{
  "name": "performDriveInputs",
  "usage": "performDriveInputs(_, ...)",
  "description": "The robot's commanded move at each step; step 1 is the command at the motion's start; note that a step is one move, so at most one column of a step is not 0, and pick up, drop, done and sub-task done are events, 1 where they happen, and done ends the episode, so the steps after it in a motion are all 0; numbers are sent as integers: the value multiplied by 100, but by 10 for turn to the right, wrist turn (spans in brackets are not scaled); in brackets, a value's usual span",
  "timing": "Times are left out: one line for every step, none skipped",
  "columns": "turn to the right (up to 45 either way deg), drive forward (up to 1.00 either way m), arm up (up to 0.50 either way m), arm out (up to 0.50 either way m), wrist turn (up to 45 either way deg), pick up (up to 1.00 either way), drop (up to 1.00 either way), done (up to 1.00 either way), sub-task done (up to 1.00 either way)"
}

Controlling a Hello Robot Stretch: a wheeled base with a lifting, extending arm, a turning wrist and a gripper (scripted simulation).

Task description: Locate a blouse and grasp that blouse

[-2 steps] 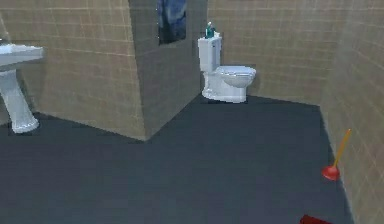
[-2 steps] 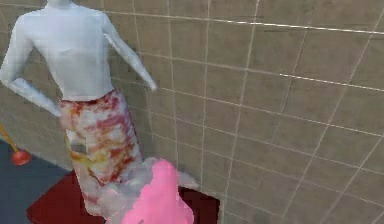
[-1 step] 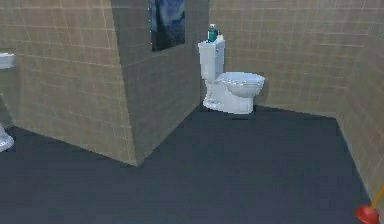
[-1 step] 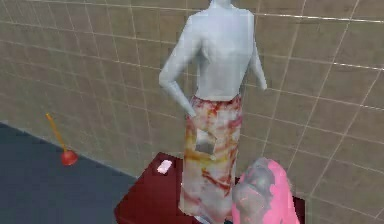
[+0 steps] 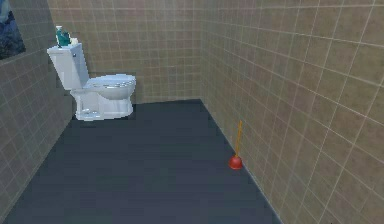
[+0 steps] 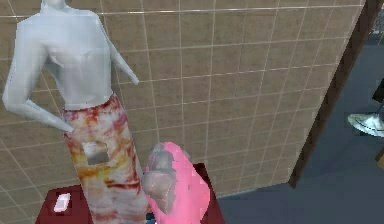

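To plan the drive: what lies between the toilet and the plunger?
The forward view shows bare dark floor between toilet and plunger.

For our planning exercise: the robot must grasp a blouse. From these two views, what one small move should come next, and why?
Probably extend the arm toward the pink crumpled cloth on the dark red table beside the mannequin: it may be the blouse, and it lies on the arm's side.

Tan tiled walls (image 5: 300,70) enclose a dark floor (image 5: 140,165) with a white toilet (image 5: 100,92) by the far wall.
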Motion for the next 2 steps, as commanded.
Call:
performDriveInputs(0, 0, 50, 0, 0, 0, 0, 0, 0)
performDriveInputs(0, 0, 20, 0, 0, 0, 0, 0, 0)
